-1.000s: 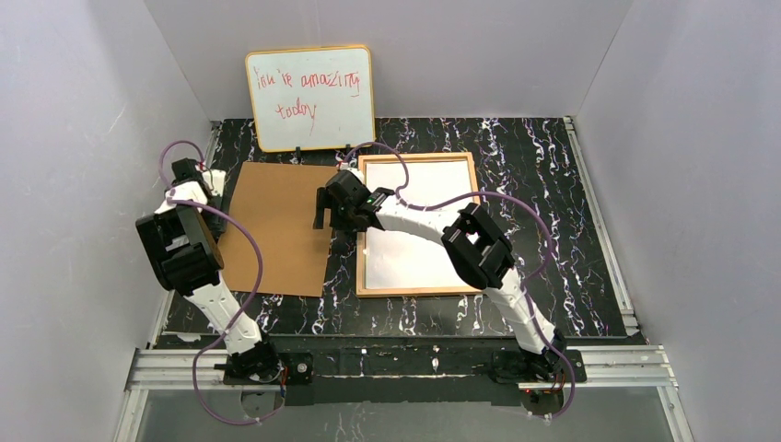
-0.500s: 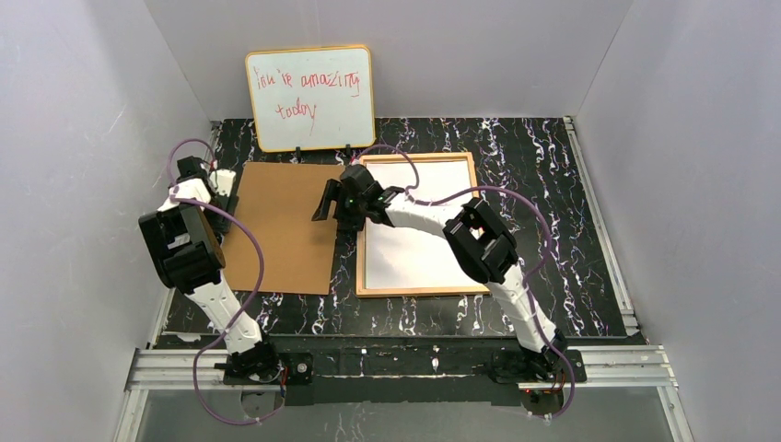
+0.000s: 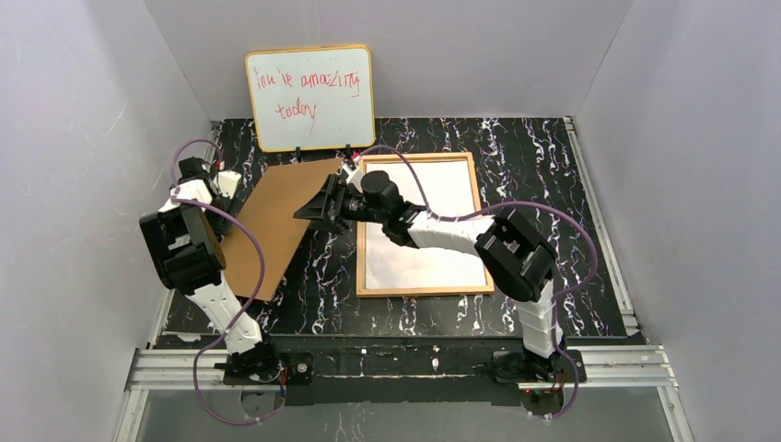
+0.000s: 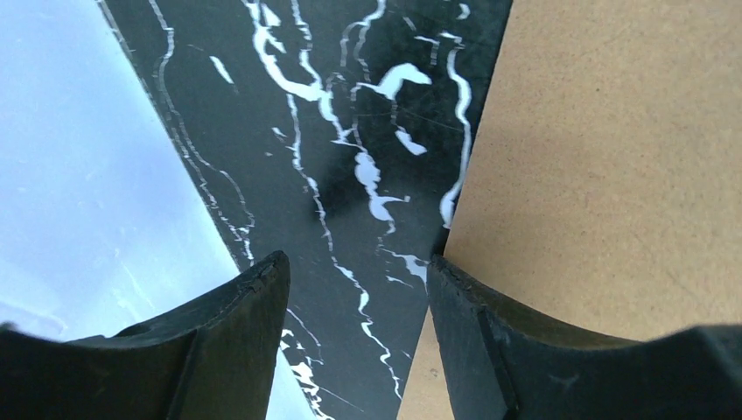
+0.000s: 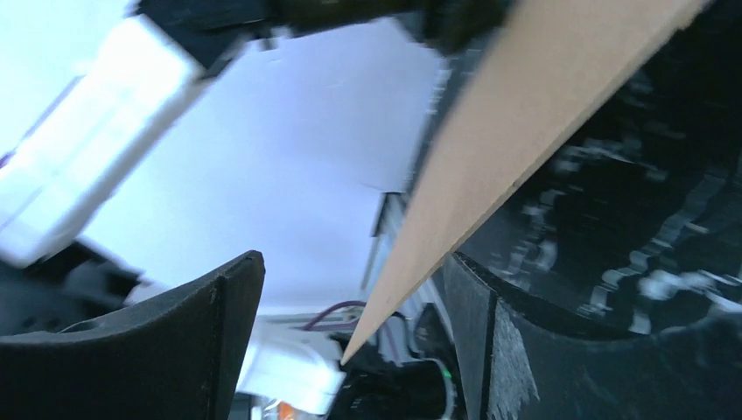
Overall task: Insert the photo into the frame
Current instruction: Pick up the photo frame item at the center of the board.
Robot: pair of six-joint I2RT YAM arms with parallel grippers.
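One frame (image 3: 419, 292) lies flat on the counter (image 3: 553, 212), right of centre, and its inside shows plain white. One brown board (image 3: 262, 226) just left of it tilts. Its right edge is raised between the parted jaws of the right tool (image 3: 315, 208), not pinched. The left tool (image 3: 221, 184), jaws apart too, touches the board's far left edge. One whiteboard (image 3: 310, 97) stands at the back.

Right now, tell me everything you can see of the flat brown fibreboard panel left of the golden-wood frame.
The brown fibreboard panel is a thin, plain, matte rectangle. It lies skewed on the black marbled table, apart from the golden-wood frame, its right edge apparently raised. That edge runs between the open fingers of the right gripper. The left gripper, also open, stands at the middle of its left edge; contact there is unclear.
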